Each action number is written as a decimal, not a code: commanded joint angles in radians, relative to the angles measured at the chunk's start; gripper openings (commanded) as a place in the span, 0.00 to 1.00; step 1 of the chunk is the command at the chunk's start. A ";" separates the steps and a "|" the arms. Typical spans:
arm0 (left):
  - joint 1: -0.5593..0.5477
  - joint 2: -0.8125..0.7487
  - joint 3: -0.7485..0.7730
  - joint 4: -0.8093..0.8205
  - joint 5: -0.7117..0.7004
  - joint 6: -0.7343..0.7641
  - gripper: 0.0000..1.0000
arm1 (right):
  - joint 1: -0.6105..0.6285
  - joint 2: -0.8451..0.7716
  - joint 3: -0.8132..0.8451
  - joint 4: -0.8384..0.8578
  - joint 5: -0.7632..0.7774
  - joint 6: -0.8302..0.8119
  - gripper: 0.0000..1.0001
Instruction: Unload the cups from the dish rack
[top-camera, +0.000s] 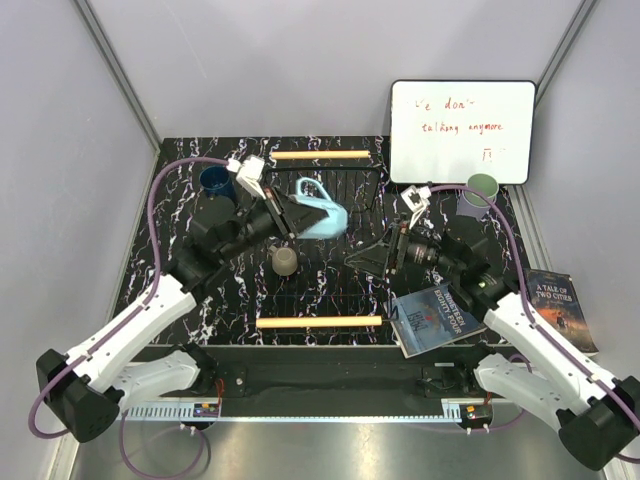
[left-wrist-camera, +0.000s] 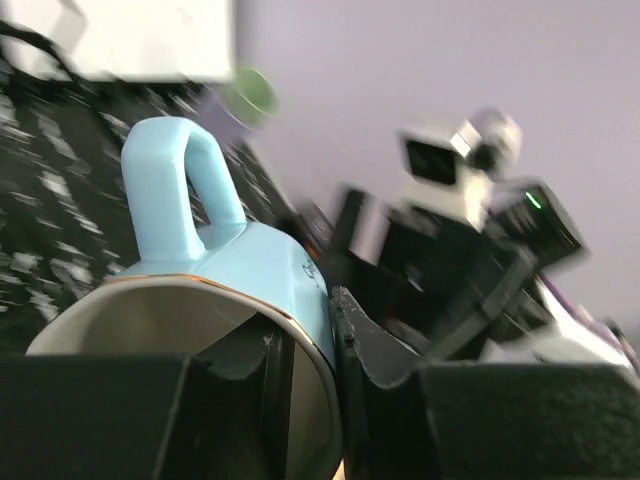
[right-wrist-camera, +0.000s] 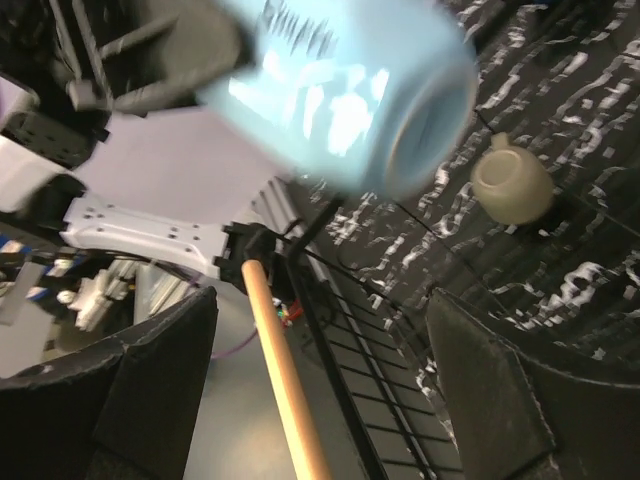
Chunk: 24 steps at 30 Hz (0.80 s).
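Observation:
My left gripper (top-camera: 291, 216) is shut on the rim of the light blue mug (top-camera: 322, 216), one finger inside and one outside (left-wrist-camera: 312, 318). It holds the mug (left-wrist-camera: 235, 272) tilted above the black wire dish rack (top-camera: 330, 290). The beige mug (top-camera: 285, 261) stands in the rack and shows in the right wrist view (right-wrist-camera: 511, 181). The dark navy mug (top-camera: 216, 181) stands on the table left of the rack. The pale green tumbler (top-camera: 483, 187) stands at the right by the whiteboard, with lavender showing just beside it. My right gripper (top-camera: 374, 256) is open and empty over the rack's right side (right-wrist-camera: 320, 360).
The rack's wooden handles lie at the far end (top-camera: 320, 154) and the near end (top-camera: 318, 321), the near one also in the right wrist view (right-wrist-camera: 285, 385). A whiteboard (top-camera: 462, 130) leans at the back right. Two books (top-camera: 435, 315) (top-camera: 560, 305) lie at the right front.

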 joint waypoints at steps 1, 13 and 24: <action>0.033 -0.038 0.065 0.097 -0.157 0.044 0.00 | 0.010 -0.053 0.094 -0.232 0.179 -0.148 0.93; 0.040 0.000 0.208 -0.185 -0.323 0.228 0.00 | 0.012 -0.067 0.107 -0.359 0.495 -0.171 0.93; 0.283 0.204 0.663 -0.754 -0.743 0.473 0.00 | 0.012 -0.076 0.137 -0.415 0.560 -0.185 0.93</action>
